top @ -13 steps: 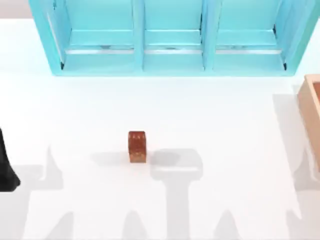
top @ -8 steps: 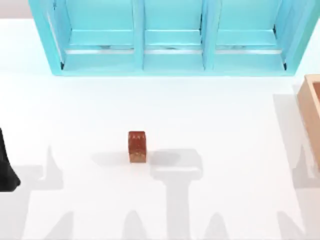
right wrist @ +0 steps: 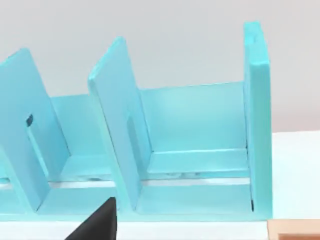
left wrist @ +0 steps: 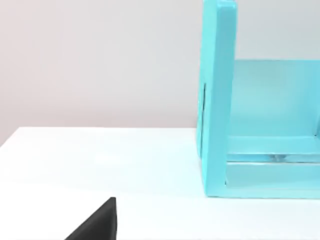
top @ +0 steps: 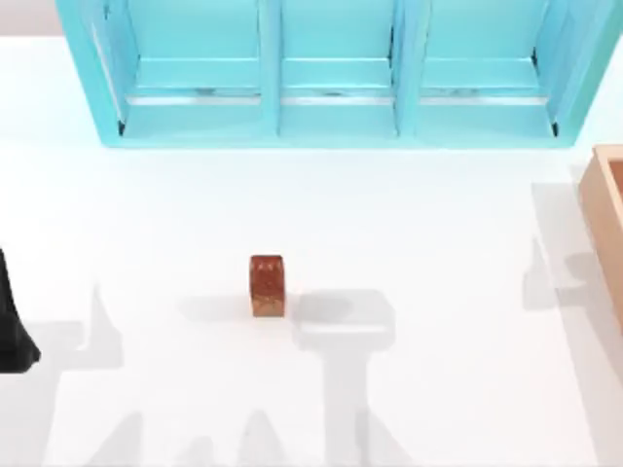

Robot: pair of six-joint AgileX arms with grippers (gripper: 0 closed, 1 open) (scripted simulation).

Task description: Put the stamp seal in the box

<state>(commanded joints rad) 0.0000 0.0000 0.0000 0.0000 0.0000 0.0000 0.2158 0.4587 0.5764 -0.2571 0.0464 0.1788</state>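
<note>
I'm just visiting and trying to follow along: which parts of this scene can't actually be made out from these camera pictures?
- The box: the top view's right edge cuts it off, so most of its inside is unseen; the right wrist view catches only a corner.
- The left arm: the top view's left edge cuts it off, leaving only one finger in view.
- The stamp seal: any markings are too small to read.
- The cyan shelf: cropped at the top edge.

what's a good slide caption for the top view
Small reddish-brown stamp seal upright mid-table, tan wooden box at right edge, cyan shelf behind.
</note>
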